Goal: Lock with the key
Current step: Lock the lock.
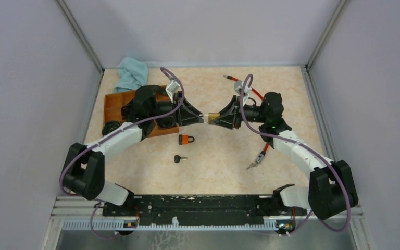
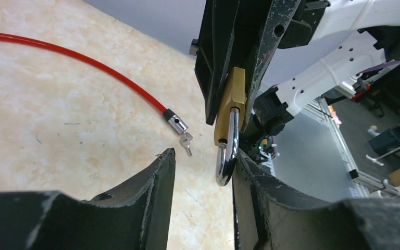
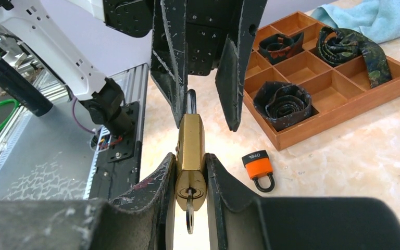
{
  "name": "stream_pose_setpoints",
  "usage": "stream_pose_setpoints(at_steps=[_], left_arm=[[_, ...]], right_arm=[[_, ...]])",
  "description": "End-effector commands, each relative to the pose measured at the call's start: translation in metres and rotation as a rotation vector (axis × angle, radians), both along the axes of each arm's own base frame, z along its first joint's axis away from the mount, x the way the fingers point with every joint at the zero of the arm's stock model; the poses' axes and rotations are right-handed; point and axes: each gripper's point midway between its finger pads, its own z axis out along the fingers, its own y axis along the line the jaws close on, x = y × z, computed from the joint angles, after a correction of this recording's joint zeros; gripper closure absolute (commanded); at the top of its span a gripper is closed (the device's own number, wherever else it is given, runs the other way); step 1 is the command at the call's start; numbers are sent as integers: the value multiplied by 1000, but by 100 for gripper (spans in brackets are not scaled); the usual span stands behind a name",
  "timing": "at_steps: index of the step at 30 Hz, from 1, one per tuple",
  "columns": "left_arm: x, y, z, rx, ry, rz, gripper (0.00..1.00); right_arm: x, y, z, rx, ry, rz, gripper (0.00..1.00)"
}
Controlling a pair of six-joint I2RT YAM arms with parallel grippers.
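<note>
A brass padlock [image 1: 214, 116] hangs in the air over the middle of the table, between the two grippers. My right gripper [image 3: 190, 157] is shut on its body [image 3: 190, 140]. A key [image 3: 189, 216] sticks out of the keyhole at the near end. The steel shackle [image 2: 228, 156] points toward my left gripper [image 2: 204, 153], which is open. The shackle lies against one of its fingers [image 2: 250, 182], with a wide gap to the other. From above, the left gripper [image 1: 204, 117] and right gripper [image 1: 219, 117] meet tip to tip.
An orange padlock [image 1: 186, 139] and a black key [image 1: 179, 159] lie on the table below the grippers. A wooden compartment tray [image 3: 344, 112] with rolled ties sits at the left, a blue cloth [image 1: 132, 73] behind it. A red cable [image 2: 83, 60] with small keys [image 2: 186, 140] lies at the right.
</note>
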Motion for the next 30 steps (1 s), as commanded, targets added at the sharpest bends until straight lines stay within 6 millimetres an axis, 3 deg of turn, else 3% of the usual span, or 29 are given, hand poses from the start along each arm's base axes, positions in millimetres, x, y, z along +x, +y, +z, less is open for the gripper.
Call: stream_pose_setpoints(at_steps=[1,14,20,30], left_arm=[[0,5,9,30,-156,-12,53],[-1,4,14,18,-170,-22,100],[-4,-5,24,4,-193,-45,100],[-11,-18,22,4,-197,-70,100]], right_arm=[[1,-2,31,41,-105,14,100],[3,-3,28,39,-102,0,100],[2,-3,28,51,-107,8,100],[-2,0,27,59,-101,26,100]])
